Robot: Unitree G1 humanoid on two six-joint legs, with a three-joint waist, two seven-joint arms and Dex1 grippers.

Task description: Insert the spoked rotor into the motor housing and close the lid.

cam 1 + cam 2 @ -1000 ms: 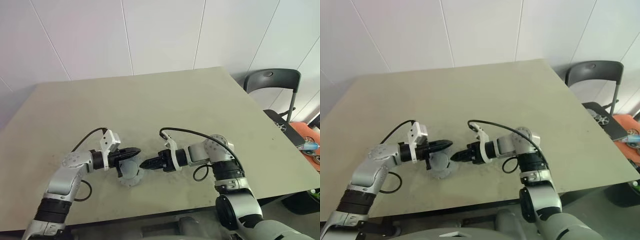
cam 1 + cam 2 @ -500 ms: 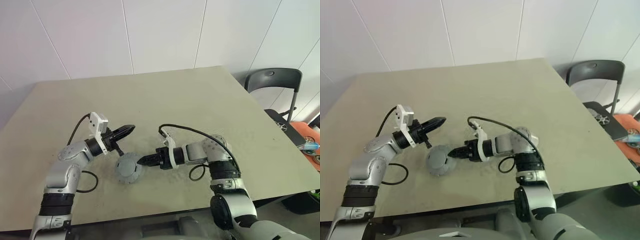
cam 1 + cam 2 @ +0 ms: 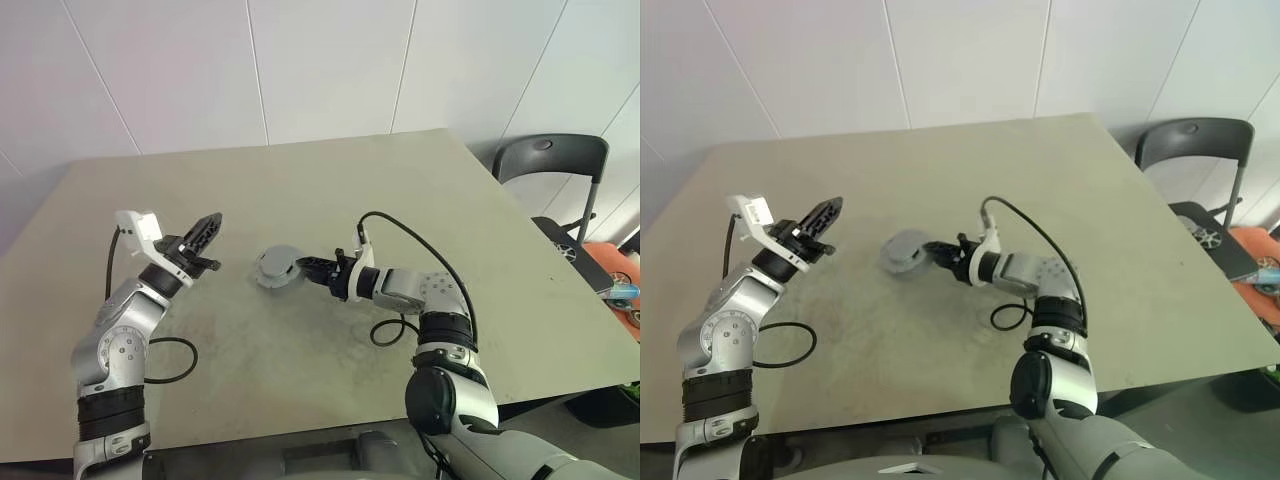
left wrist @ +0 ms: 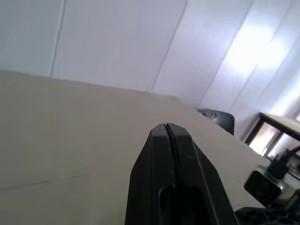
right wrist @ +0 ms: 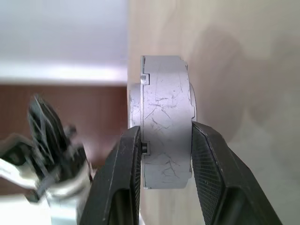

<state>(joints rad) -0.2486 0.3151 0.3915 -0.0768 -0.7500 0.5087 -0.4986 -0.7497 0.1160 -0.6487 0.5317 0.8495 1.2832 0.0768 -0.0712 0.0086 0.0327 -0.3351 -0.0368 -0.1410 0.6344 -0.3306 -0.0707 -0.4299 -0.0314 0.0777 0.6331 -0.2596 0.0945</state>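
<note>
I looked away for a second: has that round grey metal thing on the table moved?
Yes. The grey disc assembly, clamped in the right gripper, has gone from near the table's front edge toward its middle, farther from the robot.

Motor housing (image 5: 165, 122) interior hidden, edge-on.

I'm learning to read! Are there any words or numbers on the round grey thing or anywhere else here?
None can be read.
Grey round assembly in the right claw: scratches only, no letters or numbers.
White tag by the left claw: any marks are too small to read.
</note>
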